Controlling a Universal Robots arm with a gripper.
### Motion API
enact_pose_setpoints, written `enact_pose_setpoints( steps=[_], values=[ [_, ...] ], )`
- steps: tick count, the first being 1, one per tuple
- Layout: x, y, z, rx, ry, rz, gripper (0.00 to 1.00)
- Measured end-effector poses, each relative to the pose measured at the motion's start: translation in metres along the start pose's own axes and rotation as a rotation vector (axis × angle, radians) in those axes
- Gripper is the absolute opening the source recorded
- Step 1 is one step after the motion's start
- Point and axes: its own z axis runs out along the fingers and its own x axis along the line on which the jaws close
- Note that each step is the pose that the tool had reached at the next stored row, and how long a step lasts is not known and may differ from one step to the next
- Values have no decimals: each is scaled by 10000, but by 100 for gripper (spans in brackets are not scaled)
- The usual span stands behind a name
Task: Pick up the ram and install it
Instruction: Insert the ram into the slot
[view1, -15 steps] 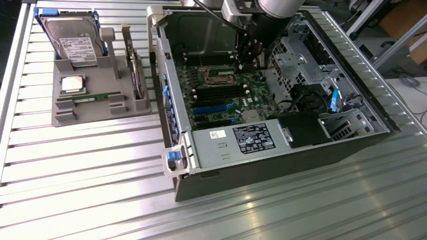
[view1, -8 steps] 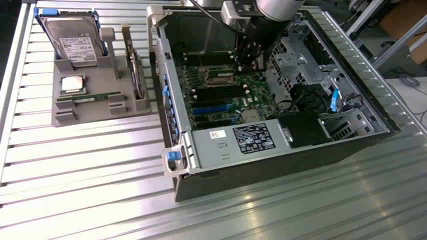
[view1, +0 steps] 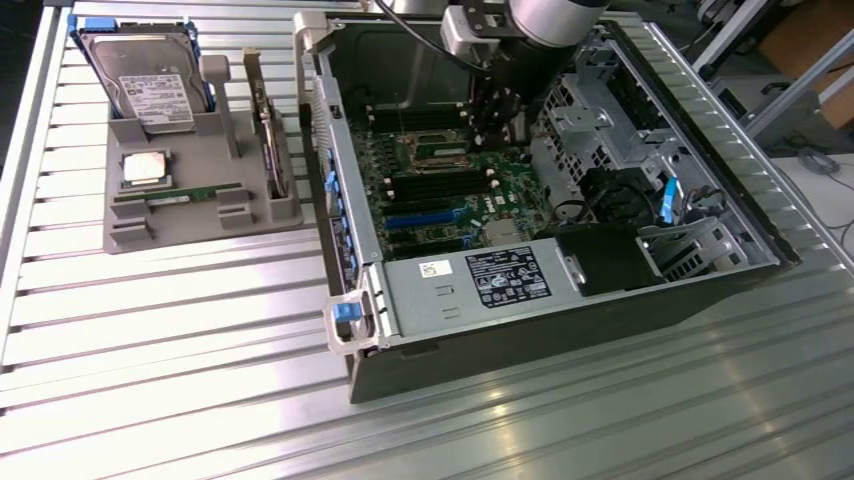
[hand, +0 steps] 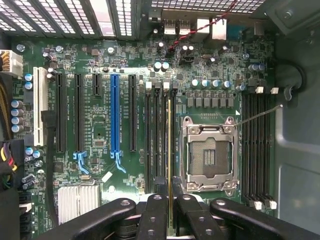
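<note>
Ram edge-on in end effector, inside open computer case.

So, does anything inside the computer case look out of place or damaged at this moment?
Nothing stands out. The hand holds the memory stick edge-on and straight, in line with the slots beside the empty processor socket. The motherboard shows no visible damage.
</note>
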Motion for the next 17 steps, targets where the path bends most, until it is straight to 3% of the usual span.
enact_pose_setpoints(
  steps=[17],
  values=[
    [10, -5, 79, 4, -2, 31, 14]
  ],
)
